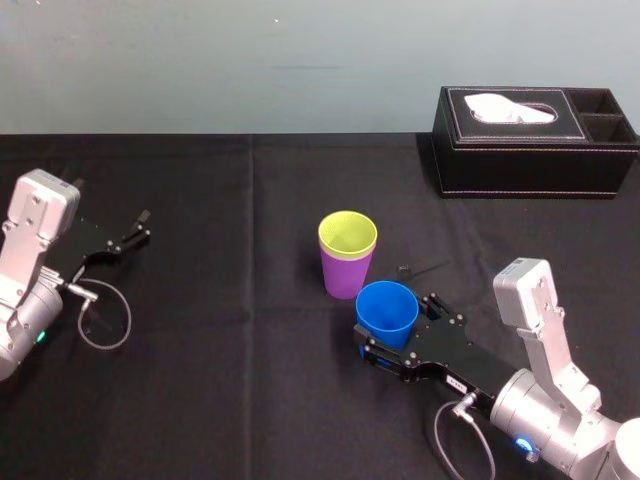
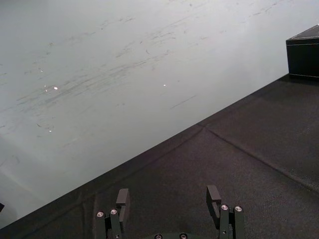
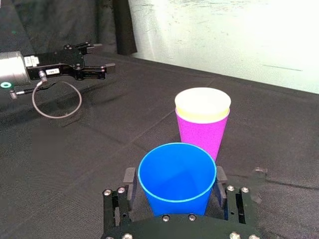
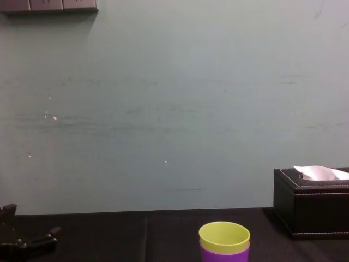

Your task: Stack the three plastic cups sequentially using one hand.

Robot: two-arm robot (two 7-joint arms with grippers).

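The right claw (image 1: 392, 322) is starting to close around the upright blue cup (image 1: 386, 312). Just ahead of it stands the purple cup (image 1: 347, 275), with the yellow-green cup (image 1: 347, 236) nested inside. The left claw (image 1: 143, 227) rests spread, well off to its left.

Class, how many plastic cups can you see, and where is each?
3. The yellow-green cup sits nested inside the purple cup mid-table; the blue cup is nearer, between the right gripper's open fingers. The left gripper lies open at far left.
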